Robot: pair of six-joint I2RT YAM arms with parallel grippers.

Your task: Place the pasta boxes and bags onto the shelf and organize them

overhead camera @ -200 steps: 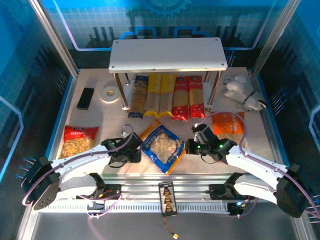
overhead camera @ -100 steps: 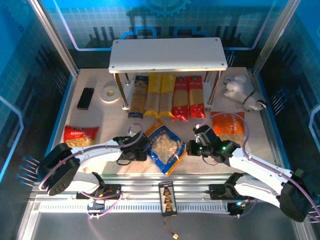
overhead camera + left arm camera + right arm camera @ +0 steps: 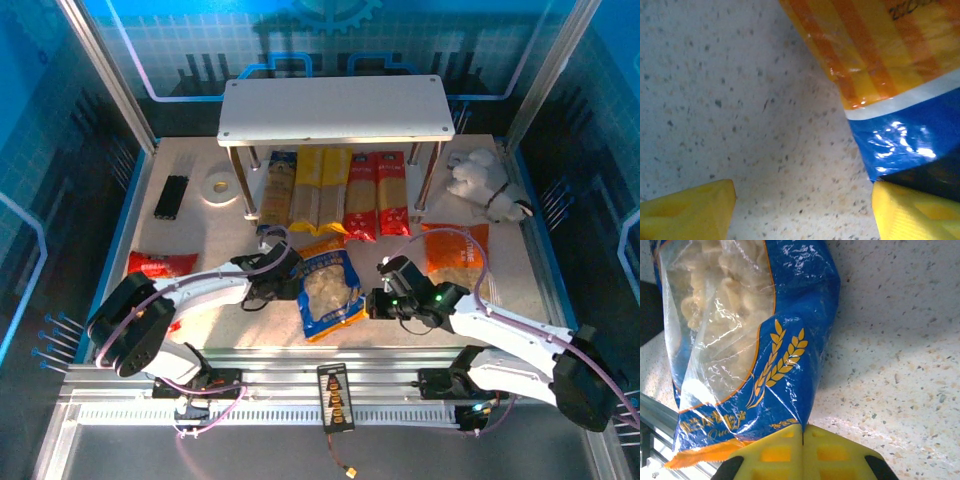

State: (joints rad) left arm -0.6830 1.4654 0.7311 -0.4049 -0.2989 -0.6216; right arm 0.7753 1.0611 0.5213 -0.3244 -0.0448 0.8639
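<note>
Bag: blue pillow-shaped plastic pasta bag (image 3: 328, 295), flat, 6 o'clock of white two-tier shelf (image 3: 335, 110)
Left gripper (image 3: 290, 285): fingers (image 3: 690, 210) wide, bag's 10 o'clock corner
Right gripper (image 3: 374, 303): fingers (image 3: 830, 452) pressed together, bag's 3 o'clock edge

The blue bag (image 3: 790, 325) lies on the speckled tabletop (image 3: 890, 365), pale pasta curls showing through its clear window and a gold wheat ear printed below it. The right gripper (image 3: 802, 430) has its yellow fingers (image 3: 772, 452) pressed flat together, tips touching the bag's lower edge; whether they pinch it is unclear. A metal rail (image 3: 650, 412) crosses the lower left corner
</note>
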